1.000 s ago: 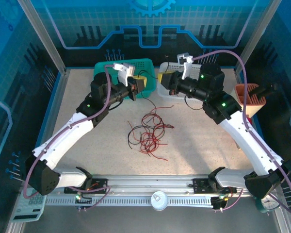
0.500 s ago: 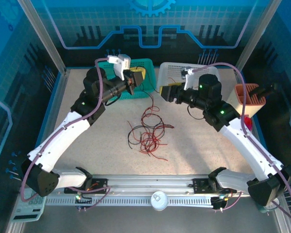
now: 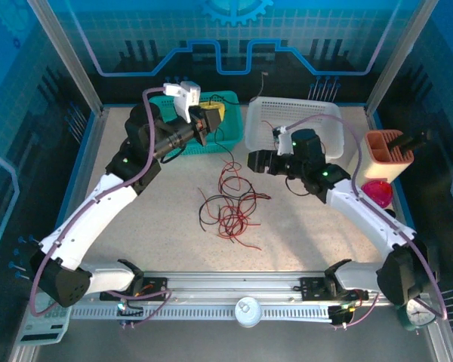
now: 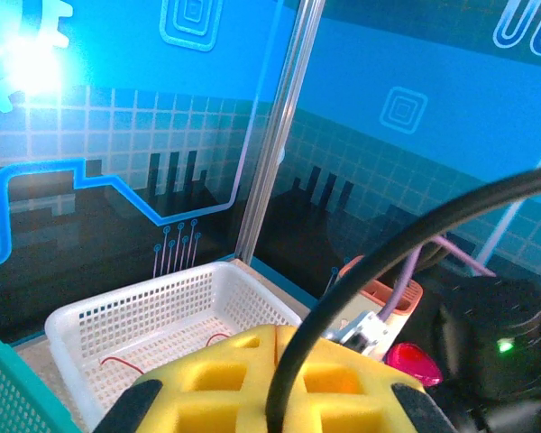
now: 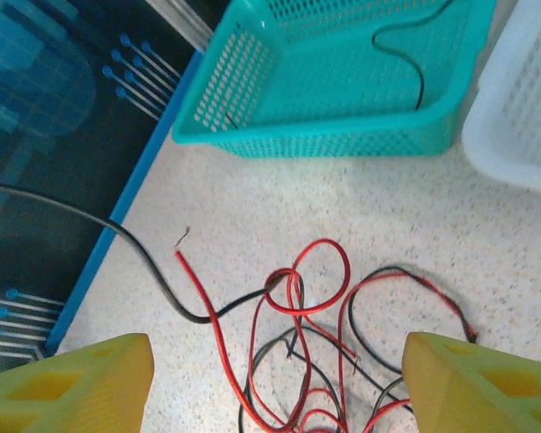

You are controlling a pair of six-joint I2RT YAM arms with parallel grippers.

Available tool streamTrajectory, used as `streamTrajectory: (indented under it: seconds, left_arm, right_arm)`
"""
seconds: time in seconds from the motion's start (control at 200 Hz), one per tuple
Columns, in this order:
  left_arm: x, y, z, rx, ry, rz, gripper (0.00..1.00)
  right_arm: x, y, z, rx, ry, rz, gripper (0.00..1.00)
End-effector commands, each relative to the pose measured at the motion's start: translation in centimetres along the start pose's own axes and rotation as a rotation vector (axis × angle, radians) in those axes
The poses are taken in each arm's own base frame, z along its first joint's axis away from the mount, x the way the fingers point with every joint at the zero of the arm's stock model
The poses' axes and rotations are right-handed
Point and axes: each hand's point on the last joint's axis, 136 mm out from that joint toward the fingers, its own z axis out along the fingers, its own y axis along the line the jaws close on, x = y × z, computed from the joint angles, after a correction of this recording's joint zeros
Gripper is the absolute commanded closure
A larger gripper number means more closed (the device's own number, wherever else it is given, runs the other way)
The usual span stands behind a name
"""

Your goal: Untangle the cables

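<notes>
2 claws: the left claw [image 3: 214, 119] and the right claw [image 5: 279, 383] both hang over the far half of the surface [image 3: 151, 226].
Left claw: pinched tight on 1 black cable [image 4: 281, 379], which runs up between its yellow pads [image 4: 225, 374]; it hangs over the teal basket [image 3: 230, 98].
Right claw: wide apart, its 2 yellow fingertips [image 5: 487, 383] at the lower corners of its wrist view with nothing gripped; it hovers above the knot, just in front of the white basket [image 3: 302, 113].
Cables [image 3: 230, 210]: a loose knot of red and black loops lying at the middle of the surface, apart from both baskets.
Held strand: from the left claw the black cable drops to the surface and joins the far side of the knot.
Teal basket: at the far edge, left of centre; 1 black strand [image 5: 379, 36] lies inside.
White basket: at the far edge, right of centre, beside the teal one; 1 red strand [image 4: 122, 363] lies on its floor.
</notes>
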Motion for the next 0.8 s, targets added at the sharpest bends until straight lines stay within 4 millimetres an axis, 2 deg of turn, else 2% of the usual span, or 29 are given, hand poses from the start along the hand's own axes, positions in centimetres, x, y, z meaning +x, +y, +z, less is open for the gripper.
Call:
streamTrajectory:
  seconds: [0.0,0.17,0.38,0.675,0.795]
  left_arm:
    - [-3.4,-1.6,-1.4,0.018,-0.071,0.014,1.0]
    - [-4.1,-1.9,-1.6,0.024,-0.08,0.016,1.0]
    - [-4.5,-2.2,-1.8,0.032,-0.086,0.021,1.0]
    - [-6.1,-3.2,-2.3,0.058,-0.11,0.023,1.0]
    - [-7.0,-3.6,-2.6,0.067,-0.121,0.029,1.0]
  right_arm:
    - [1.2,0.7,1.4,-0.034,0.035,-0.035,0.25]
    - [3.7,0.9,3.3,-0.036,0.106,-0.054,0.24]
    - [6.3,0.9,4.5,-0.024,0.164,-0.075,0.24]
    - [6.0,0.8,5.0,-0.013,0.161,-0.083,0.28]
    - [5.6,1.1,5.3,-0.026,0.159,-0.087,0.43]
